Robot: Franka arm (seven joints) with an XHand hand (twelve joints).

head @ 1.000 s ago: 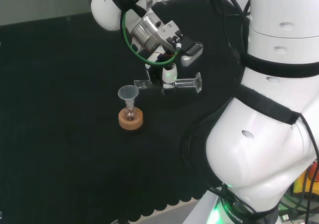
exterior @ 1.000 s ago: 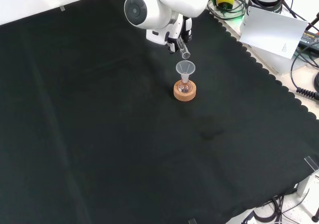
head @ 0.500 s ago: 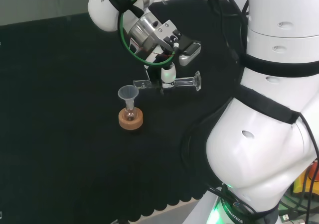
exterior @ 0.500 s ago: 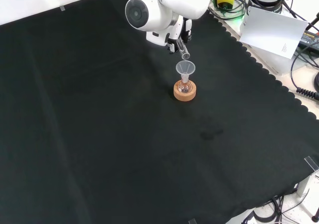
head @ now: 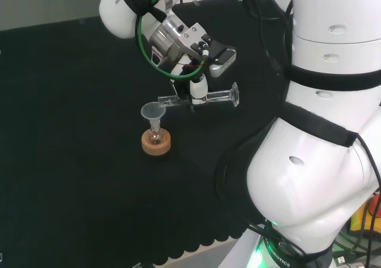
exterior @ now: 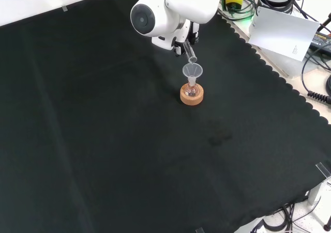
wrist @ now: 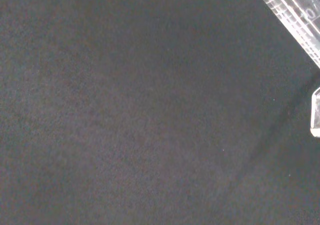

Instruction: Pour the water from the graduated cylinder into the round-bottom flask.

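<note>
A small round-bottom flask [head: 155, 137] sits in a cork ring stand [head: 156, 142] with a clear funnel [head: 153, 111] in its neck. The hand [head: 199, 89] is shut on a clear graduated cylinder [head: 211, 97], held lying about level, mouth end just right of and above the funnel in the head view. In the front view the cylinder [exterior: 189, 52] slants down from the hand [exterior: 186, 34] toward the funnel [exterior: 192, 70] above the flask [exterior: 192, 89]. The wrist view catches a stretch of the cylinder's marked wall [wrist: 295, 16] over bare cloth.
Black cloth [exterior: 103, 140] covers the bench around the cork stand [exterior: 192, 95]. The arm's big white links [head: 321, 161] stand at the head view's right. Cables, a white sheet [exterior: 282, 31] and gear lie beyond the cloth's scalloped edge at the front view's upper right.
The hand and cylinder have shifted slightly left and up in the head view, the cylinder's mouth drawing nearer the funnel. Flask and stand have stayed put.
</note>
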